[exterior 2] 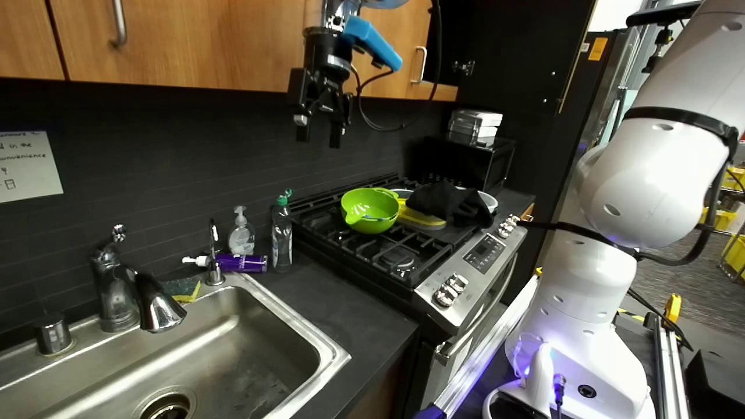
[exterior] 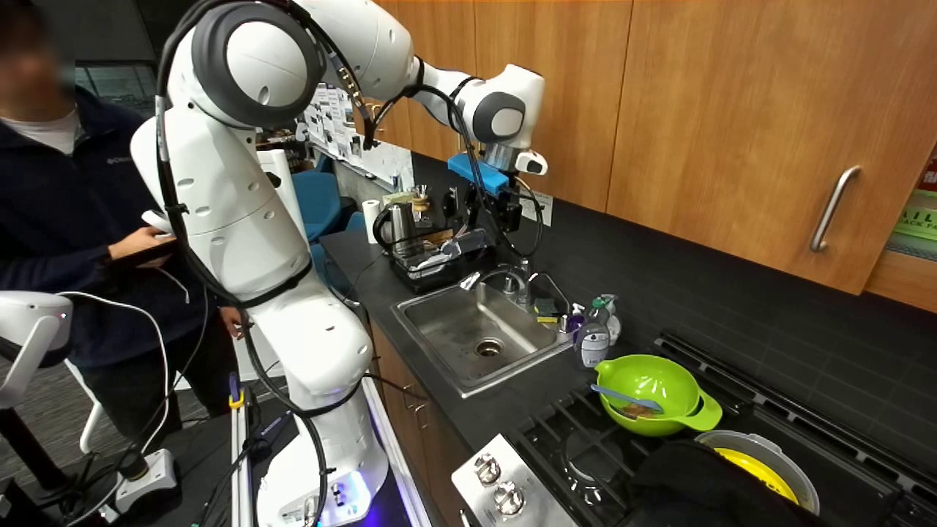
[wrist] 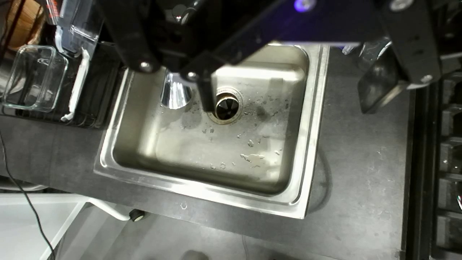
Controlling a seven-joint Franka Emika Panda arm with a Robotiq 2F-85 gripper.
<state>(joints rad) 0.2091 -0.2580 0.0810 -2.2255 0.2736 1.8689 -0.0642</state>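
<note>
The claw [exterior 2: 319,138] (spread wide) hangs above the sink [wrist: 195,150].

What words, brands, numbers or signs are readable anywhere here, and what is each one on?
"in the", "convenience": handwritten wall note, cut off at the left; its top line is unclear.
"AIL" and, below it, "PACK FA": green package, cut off by the picture's edge.
Too small or blurred to read: the labels on the green-capped bottle and purple bottle, the jacket logo, the orange tag.
</note>
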